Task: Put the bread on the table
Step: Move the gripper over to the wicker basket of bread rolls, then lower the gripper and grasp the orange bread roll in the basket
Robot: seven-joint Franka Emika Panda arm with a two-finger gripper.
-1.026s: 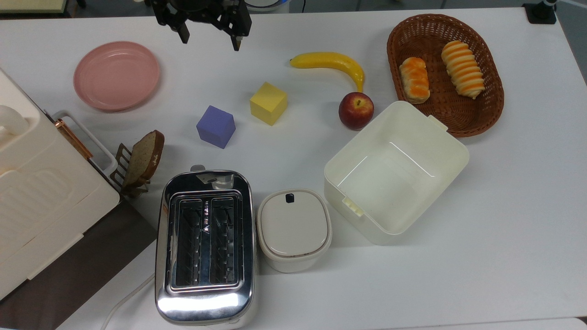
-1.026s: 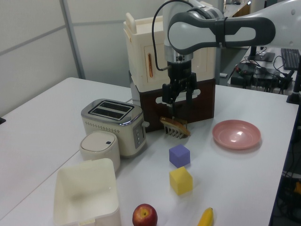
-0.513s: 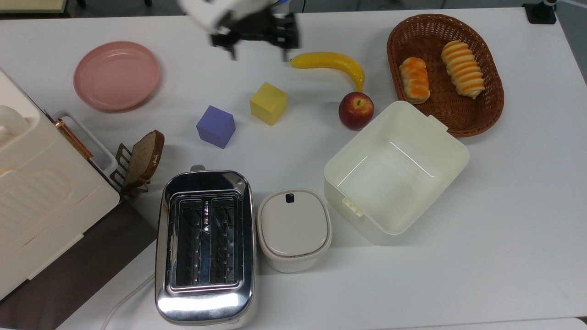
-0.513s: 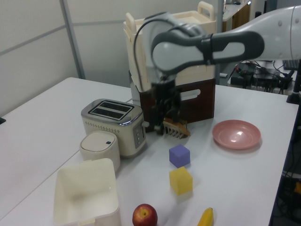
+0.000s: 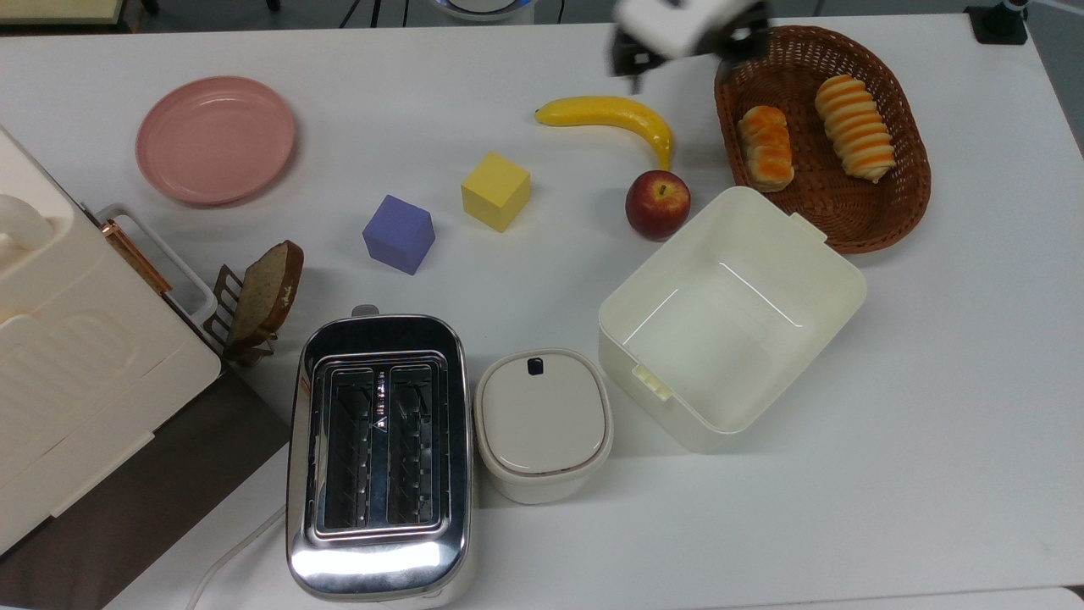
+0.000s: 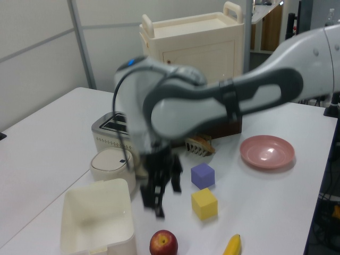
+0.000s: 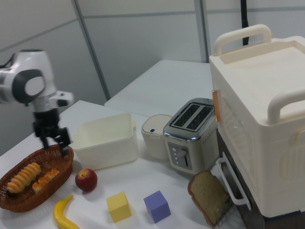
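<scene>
Top view placed the bread (image 5: 765,146) inside the wicker basket (image 5: 881,220), beside the longer striped roll (image 5: 854,127). The gripper (image 5: 686,59) hovered at the basket's rim, fingers spread, empty; best centred across the bun's short width before descending.

Pale grey wall panels (image 7: 143,43) split by thin seams stand behind the scene in the right view, and the same panelling (image 6: 37,48) lines the left view's left. A second white counter (image 7: 167,81) runs back toward those panels. At the left view's right, a desk (image 6: 308,79) holds a keyboard and tangled cables under even indoor light.
</scene>
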